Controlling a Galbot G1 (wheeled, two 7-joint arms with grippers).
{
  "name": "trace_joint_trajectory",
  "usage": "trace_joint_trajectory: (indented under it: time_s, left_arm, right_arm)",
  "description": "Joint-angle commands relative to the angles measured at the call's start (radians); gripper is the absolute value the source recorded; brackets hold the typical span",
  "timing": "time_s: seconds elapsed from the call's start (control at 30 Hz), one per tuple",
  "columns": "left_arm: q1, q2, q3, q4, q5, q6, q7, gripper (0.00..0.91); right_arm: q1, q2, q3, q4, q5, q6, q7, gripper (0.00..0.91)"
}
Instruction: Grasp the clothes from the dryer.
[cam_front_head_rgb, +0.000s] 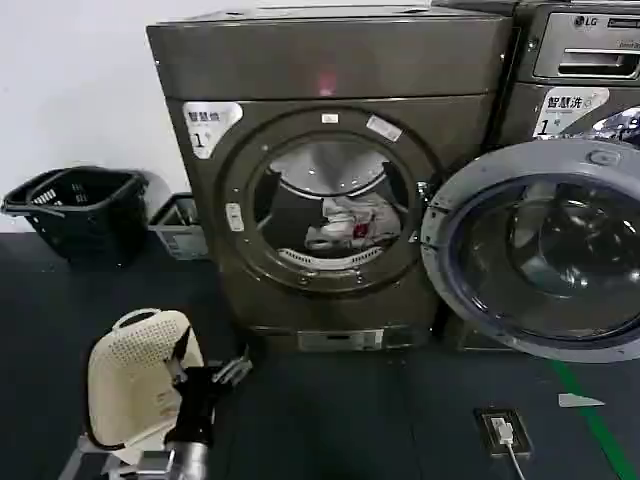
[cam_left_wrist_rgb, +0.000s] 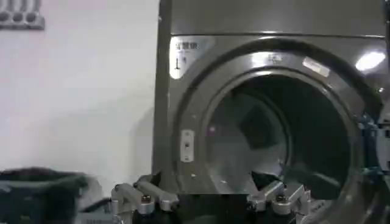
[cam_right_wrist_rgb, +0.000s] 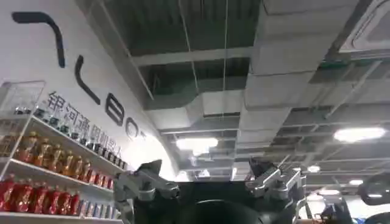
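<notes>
I'm lining up the reach now. The big bronze-grey front-loading dryer fills the middle of the head view, its round door swung wide to the right, and the small bundle of white fabric with red and dark marks lies inside the drum, right of centre in the porthole. My left gripper sits low at the lower left of the frame, beside the cream perforated basket, well short of the opening, fingers spread apart. I judge I should lift, go straight through the porthole clear of the rim, then close on the bundle. The right gripper points up at the ceiling, fingers apart, parked.
</notes>
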Motion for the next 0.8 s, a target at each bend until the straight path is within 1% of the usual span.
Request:
trace_joint_trajectory:
  time_s: [0.03, 0.1, 0.17, 0.43, 0.8]
  left_arm:
    - [0.006, 0.002, 0.011, -0.021, -0.023, 0.030, 0.039, 0.907]
    - [0.011, 0.002, 0.004, -0.034, -0.029, 0.032, 0.044, 0.907]
    - [0.013, 0.002, -0.007, -0.042, -0.036, 0.034, 0.044, 0.907]
    - [0.019, 0.007, -0.028, -0.054, -0.043, 0.036, 0.043, 0.907]
    - [0.018, 0.005, -0.022, -0.052, -0.049, 0.040, 0.042, 0.907]
  right_arm:
    - [-0.002, 0.006, 0.002, 0.006, 0.073, -0.006, -0.034, 0.907]
    - [0.002, 0.008, -0.005, 0.012, 0.073, 0.015, -0.038, 0.907]
    - [0.009, 0.011, -0.008, 0.020, 0.071, 0.018, -0.034, 0.907]
    - [0.012, 0.014, -0.005, 0.012, 0.067, 0.024, -0.030, 0.907]
    - [0.016, 0.014, -0.007, 0.013, 0.066, 0.028, -0.031, 0.907]
